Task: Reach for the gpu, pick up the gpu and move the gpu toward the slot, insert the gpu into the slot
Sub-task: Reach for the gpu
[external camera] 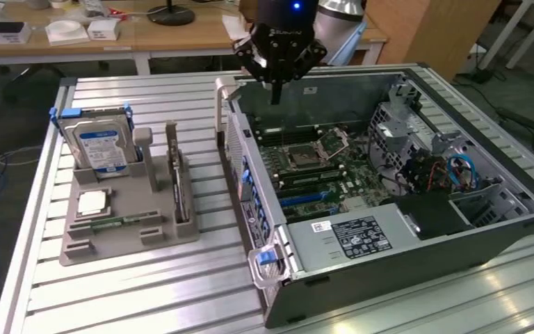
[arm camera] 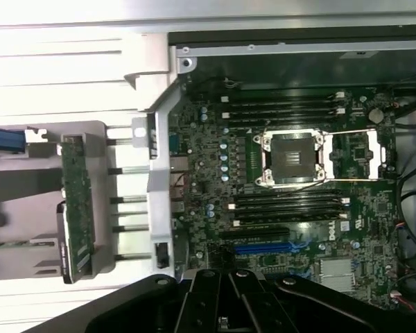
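the arm hangs upright at the exterior view's top edge, wrist vertical, a blue light glowing on it. the black end effector [external camera: 274, 96] points straight down, fingers [external camera: 274, 85] pressed together into one narrow tip.

The hand [external camera: 274, 96] is black; the computer case [external camera: 388, 275] dark grey. The motherboard [arm camera: 208, 166] is green, bearing a silver processor socket [arm camera: 295, 158], black memory sockets [arm camera: 284, 104] and the blue slot [arm camera: 263, 248]. The gpu [arm camera: 76, 201] is green, its holder [external camera: 123, 233] pale grey. The hard drive [external camera: 100, 147] is silver with a blue-and-white label. The desk [external camera: 137, 296] is silver, ribbed in parallel grooves.
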Action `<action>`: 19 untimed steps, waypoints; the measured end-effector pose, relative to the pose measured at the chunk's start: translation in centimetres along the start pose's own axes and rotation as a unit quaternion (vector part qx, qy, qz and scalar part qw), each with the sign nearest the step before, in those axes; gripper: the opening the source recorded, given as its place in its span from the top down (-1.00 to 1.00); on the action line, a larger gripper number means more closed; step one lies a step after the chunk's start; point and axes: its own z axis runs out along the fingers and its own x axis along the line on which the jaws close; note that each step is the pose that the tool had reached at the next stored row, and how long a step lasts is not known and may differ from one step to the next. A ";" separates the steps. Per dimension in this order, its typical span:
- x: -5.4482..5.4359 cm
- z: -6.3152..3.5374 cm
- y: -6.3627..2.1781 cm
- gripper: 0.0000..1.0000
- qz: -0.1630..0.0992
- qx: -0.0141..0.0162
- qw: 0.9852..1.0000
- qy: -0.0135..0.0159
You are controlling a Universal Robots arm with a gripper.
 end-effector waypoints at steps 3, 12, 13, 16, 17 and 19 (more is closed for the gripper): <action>1.4 -0.02 -0.10 0.80 0.000 0.000 1.000 0.000; 6.9 -0.08 -0.52 0.80 0.000 0.000 1.000 0.000; 7.4 -0.09 -0.55 0.80 0.000 0.000 1.000 0.000; 8.7 -0.11 -0.65 0.80 0.000 0.000 1.000 0.000; 9.2 -0.11 -0.69 0.80 0.000 0.000 1.000 0.000; 10.1 -0.12 -0.75 0.80 0.000 0.000 1.000 0.000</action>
